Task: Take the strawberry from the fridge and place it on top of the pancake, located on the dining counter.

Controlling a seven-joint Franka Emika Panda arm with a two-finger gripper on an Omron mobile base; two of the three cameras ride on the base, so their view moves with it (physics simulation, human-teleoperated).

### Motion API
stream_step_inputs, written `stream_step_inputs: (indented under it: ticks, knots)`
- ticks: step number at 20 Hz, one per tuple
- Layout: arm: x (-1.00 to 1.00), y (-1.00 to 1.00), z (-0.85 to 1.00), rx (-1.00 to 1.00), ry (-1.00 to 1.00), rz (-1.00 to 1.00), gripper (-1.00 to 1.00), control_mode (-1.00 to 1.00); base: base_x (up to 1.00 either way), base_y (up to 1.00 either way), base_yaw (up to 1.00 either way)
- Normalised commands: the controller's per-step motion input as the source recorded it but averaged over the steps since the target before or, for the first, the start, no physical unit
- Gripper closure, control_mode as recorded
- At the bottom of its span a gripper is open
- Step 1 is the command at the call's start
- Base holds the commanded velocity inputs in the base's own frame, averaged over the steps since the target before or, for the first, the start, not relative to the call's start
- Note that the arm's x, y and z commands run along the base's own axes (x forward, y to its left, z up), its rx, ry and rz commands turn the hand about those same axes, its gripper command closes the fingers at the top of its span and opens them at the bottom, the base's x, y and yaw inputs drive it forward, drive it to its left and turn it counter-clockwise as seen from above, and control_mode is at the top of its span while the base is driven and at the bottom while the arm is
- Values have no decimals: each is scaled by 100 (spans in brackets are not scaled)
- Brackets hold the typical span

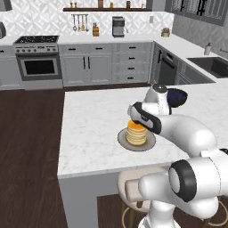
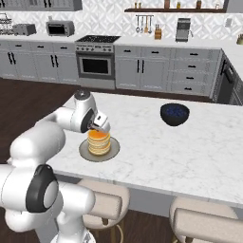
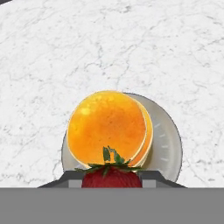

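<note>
- Red strawberry with green leaves sits between the finger tips at the bottom of the hand view, just over the near edge of the pancake.
- Jaws stand partly closed on the berry; it fills the gap between them.
- Gripper hangs right above the stack in the right base view, close to its syrup top, tilted down from the wrist.
- From the left base view the gripper is plainly visible, directly over the pancake.
- Pancake is a short golden stack with an orange top, standing on a round grey plate.
- Plate shows as a grey rim to the right of the stack in the hand view; it rests on the white marbled counter.
- Counter is a big island; the plate lies near its front edge, on the robot's side.
- Dark bowl stands on the counter, well apart from the plate, toward the right of the right base view.
- Bowl peeks out behind the arm in the left base view.
- Two stools stand tucked under the front edge of the island.
</note>
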Motion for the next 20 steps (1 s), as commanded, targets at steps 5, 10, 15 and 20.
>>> stream_step_inputs:
  ticks: [5,10,15,20]
  knots:
    - [20,0,-13,0,0,0,100,-100,0,0,0]
    - [5,0,-25,0,0,0,100,-100,0,0,0]
    - [19,0,-14,0,0,0,100,-100,0,0,0]
    - [16,0,-21,0,0,0,100,-100,0,0,0]
